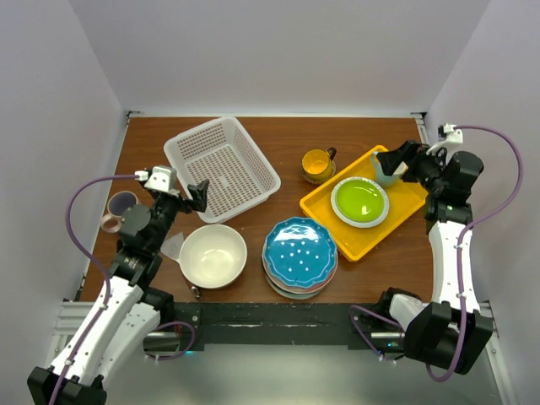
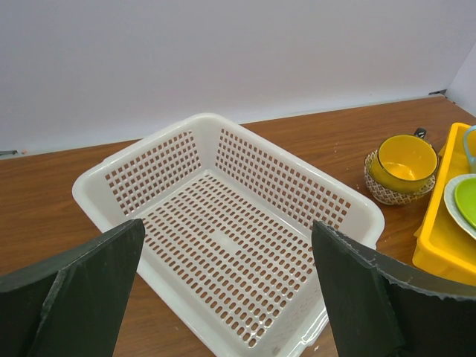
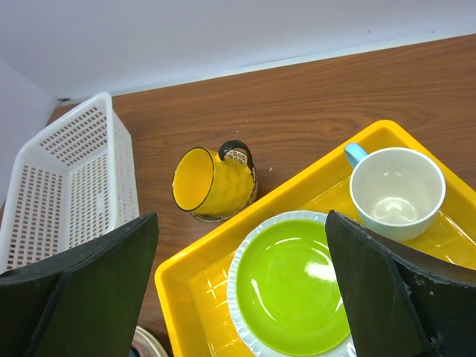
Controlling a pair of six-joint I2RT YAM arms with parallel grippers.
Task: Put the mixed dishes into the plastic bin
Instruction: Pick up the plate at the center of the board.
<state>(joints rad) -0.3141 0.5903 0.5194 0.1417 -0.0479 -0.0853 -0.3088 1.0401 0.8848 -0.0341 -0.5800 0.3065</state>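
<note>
The white plastic bin stands empty at the back left. In front of it sit a large cream bowl and a blue white-dotted plate that tops a stack with pink rims showing below. A yellow mug rests on a woven coaster between the bin and the tray. The pinkish mug stands at the far left. My left gripper hangs open over the bin's near corner. Above the tray, my right gripper is open and holds nothing.
A flat yellow tray at the right carries a lime-green white-rimmed plate and a white cup with a teal handle. White walls close in the brown table on three sides.
</note>
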